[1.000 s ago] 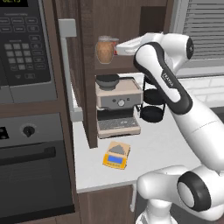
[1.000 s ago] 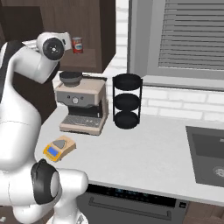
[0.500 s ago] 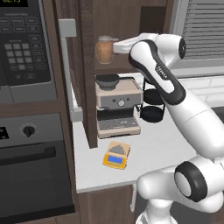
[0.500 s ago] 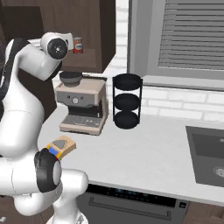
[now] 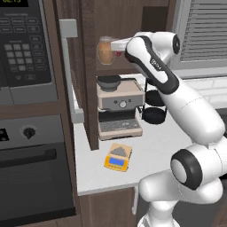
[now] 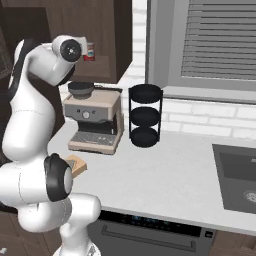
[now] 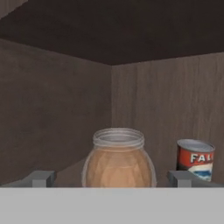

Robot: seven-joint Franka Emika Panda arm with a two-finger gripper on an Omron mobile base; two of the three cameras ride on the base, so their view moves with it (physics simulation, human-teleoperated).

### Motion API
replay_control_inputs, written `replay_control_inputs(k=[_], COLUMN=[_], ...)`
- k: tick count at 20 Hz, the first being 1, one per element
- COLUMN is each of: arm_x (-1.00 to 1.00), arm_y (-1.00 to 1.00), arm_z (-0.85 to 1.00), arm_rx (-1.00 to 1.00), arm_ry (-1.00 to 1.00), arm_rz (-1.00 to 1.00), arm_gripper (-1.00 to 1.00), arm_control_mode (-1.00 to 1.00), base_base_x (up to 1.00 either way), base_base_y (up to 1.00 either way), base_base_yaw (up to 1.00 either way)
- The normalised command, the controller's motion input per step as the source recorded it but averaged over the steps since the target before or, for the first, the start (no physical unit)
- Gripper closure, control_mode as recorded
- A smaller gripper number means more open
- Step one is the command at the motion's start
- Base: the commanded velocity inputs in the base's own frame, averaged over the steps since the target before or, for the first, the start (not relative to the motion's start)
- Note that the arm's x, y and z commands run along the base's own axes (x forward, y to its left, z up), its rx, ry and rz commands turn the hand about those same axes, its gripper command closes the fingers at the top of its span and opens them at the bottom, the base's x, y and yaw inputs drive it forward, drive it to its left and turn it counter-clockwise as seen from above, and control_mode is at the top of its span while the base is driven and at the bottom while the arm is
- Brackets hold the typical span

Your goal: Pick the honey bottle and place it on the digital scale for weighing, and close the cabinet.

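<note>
With its jaws spread wide, the gripper (image 7: 111, 178) brackets the honey bottle (image 7: 118, 158) inside the cabinet (image 5: 111, 26) — advance until the jar's belly sits centred, then close, staying clear of the red can (image 7: 195, 158) at right

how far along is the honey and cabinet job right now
Nothing looks finished. The honey bottle stands on the cabinet shelf beside a red can. In hand: the gripper has its jaws open either side of the bottle, not closed on it. Left: grasp it, set it on the bare digital scale on the counter, then shut the cabinet door.
</note>
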Motion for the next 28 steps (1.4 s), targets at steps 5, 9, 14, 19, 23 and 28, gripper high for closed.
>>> replay_control_inputs(k=[5, 9, 14, 19, 23, 28], arm_x=[0.26, 0.14, 0.07, 0.19, 0.3, 0.27], arm_y=[0.32, 0.16, 0.0, 0.02, 0.0, 0.0], arm_z=[0.0, 0.0, 0.0, 0.0, 0.0, -0.02], arm_rx=[0.0, 0.0, 0.0, 0.0, 0.0, 0.0], arm_ry=[0.07, 0.06, 0.02, 0.0, 0.0, 0.0], arm_rz=[0.0, 0.0, 0.0, 0.0, 0.0, 0.0], arm_gripper=[-1.0, -1.0, -1.0, -1.0, -1.0, -1.0], arm_control_mode=[-1.0, -1.0, -1.0, -1.0, -1.0, -1.0], base_base_x=[0.0, 0.0, 0.0, 0.0, 0.0, 0.0], base_base_y=[0.0, 0.0, 0.0, 0.0, 0.0, 0.0], base_base_yaw=[0.0, 0.0, 0.0, 0.0, 0.0, 0.0])
